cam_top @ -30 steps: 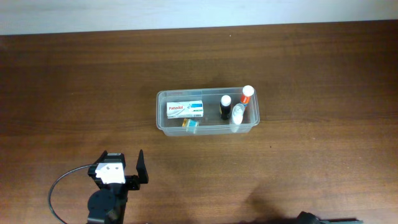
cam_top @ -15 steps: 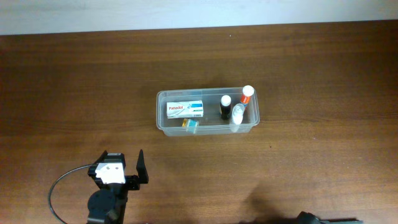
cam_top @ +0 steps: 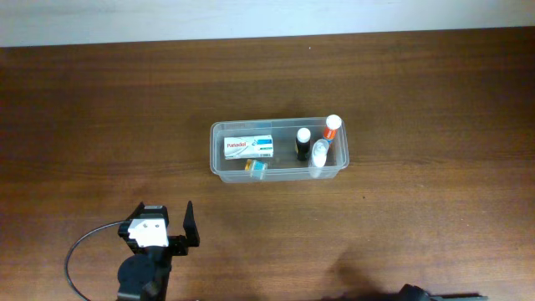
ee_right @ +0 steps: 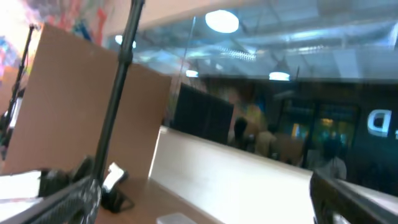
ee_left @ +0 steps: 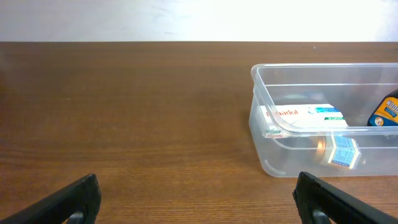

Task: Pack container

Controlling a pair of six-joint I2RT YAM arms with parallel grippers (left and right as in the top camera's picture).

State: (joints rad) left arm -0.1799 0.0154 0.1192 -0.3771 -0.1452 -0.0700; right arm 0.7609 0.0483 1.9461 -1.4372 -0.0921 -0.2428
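The container, a clear shallow tub, sits mid-table. Inside lie a white Panadol box, a small blue-and-yellow pack, a black bottle, an orange bottle with a white cap and a small clear bottle. My left gripper is near the front left, well short of the tub, open and empty. In the left wrist view the left gripper spans bare wood, with the container ahead to the right. My right gripper is open, empty, and faces the room, not the table.
A black cable loops beside the left arm at the front edge. A piece of the right arm shows at the bottom edge. In the right wrist view, a brown panel and a dark pole stand in the room.
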